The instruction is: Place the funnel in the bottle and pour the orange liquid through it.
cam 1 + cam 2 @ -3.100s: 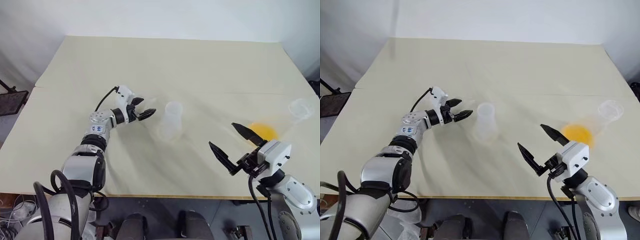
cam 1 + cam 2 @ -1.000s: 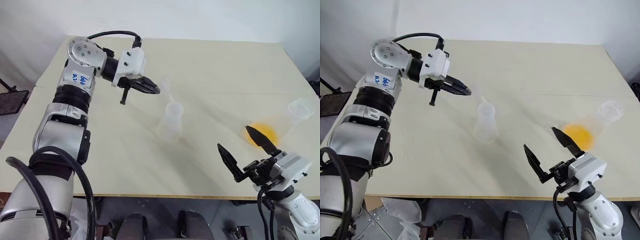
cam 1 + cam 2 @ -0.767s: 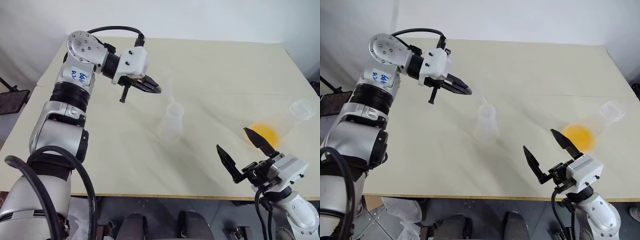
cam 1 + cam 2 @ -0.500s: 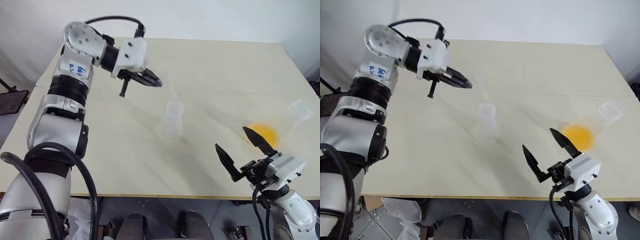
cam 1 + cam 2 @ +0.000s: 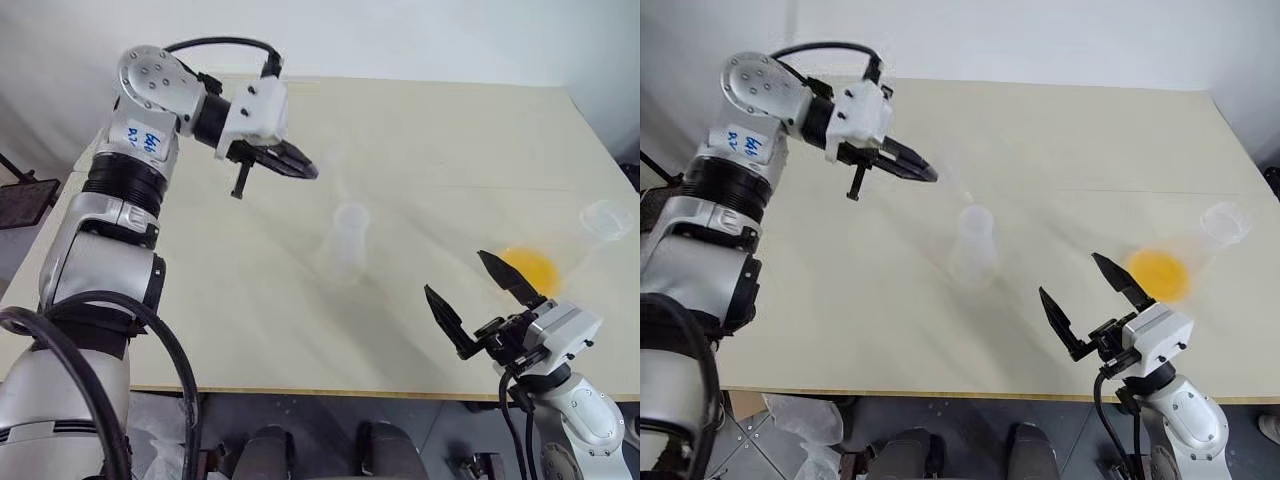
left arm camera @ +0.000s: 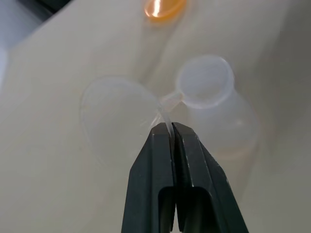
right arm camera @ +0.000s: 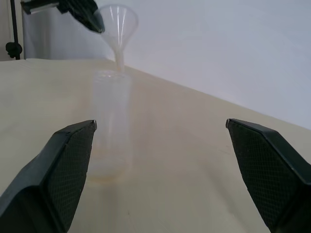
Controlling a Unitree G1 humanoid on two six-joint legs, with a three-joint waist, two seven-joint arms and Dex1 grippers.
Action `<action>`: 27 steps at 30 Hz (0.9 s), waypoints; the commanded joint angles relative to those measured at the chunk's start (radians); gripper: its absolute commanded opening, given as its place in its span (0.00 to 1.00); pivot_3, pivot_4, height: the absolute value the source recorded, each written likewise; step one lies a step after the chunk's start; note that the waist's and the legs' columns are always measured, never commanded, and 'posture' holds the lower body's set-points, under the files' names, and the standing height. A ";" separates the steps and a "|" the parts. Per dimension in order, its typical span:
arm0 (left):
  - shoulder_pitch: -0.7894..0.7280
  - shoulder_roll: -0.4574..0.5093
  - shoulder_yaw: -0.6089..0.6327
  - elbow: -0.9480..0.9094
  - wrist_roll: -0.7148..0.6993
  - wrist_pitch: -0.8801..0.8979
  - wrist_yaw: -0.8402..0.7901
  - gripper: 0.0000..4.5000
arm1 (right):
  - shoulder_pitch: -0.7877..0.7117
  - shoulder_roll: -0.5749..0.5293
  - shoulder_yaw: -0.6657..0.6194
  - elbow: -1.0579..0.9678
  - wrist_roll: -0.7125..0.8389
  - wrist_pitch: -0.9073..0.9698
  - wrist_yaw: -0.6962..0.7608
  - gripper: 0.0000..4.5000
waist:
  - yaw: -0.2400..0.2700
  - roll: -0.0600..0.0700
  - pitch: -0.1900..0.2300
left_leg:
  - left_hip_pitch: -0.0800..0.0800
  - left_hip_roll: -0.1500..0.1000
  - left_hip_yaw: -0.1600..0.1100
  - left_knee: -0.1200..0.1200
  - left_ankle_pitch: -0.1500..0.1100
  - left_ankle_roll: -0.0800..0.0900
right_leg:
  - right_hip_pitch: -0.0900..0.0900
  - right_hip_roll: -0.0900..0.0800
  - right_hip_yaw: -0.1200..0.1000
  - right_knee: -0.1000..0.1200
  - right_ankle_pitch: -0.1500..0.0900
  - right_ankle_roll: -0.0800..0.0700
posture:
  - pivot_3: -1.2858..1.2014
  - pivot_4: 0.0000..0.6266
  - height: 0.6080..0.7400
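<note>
Clear plastic funnel (image 6: 114,114): pinched by its rim, hanging above the bottle, stem tip close over the mouth but not yet inside it.
Left gripper (image 6: 170,130): jaws together, clamped on the funnel's thin rim; raised well off the table (image 5: 420,140).
Change over the last second: funnel already held up above the bottle a second ago, now only shifted slightly; bottle in the same spot throughout.
Meaning for the task: insertion not achieved; looks like a retry or realignment, stem still to be lowered into the neck.
Bottle (image 5: 345,243): upright at mid-table, mouth open, looks empty.
Orange liquid (image 5: 527,268): bright patch inside a clear round-bodied vessel lying toward the right side of the table, untouched.
Right gripper (image 5: 481,300): jaws wide apart, empty, hovering near the front edge just short of the orange patch; no visible shift over the last second.
Open top of the orange liquid's vessel: far right of the table, beyond the orange patch.
Pour: not started; dependent on the funnel being seated first.
Risk: light rim grip, funnel may swing or tip as the stem meets the bottle lip.
</note>
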State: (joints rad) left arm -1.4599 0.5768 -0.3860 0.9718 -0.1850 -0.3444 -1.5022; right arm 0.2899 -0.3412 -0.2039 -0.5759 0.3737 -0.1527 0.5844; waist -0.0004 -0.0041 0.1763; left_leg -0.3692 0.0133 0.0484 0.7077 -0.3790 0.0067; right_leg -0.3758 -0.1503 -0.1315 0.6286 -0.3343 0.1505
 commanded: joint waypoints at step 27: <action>-0.071 0.023 0.013 -0.057 -0.077 0.080 -0.112 0.00 | -0.032 -0.010 0.006 0.012 -0.012 -0.014 -0.009 1.00 | -0.001 0.000 0.000 | 0.000 0.000 0.000 0.000 0.000 0.000 | 0.000 0.000 0.000 0.000 0.000 0.000 | 0.52 0.24 1.00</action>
State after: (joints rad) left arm -1.5248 0.5887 -0.3605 0.9649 -0.2287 -0.2762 -1.5022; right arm 0.2567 -0.3426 -0.1962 -0.5469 0.3540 -0.1518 0.5764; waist -0.0012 -0.0040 0.1763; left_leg -0.3690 0.0133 0.0484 0.7077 -0.3790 0.0067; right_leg -0.3759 -0.1504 -0.1312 0.6288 -0.3343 0.1505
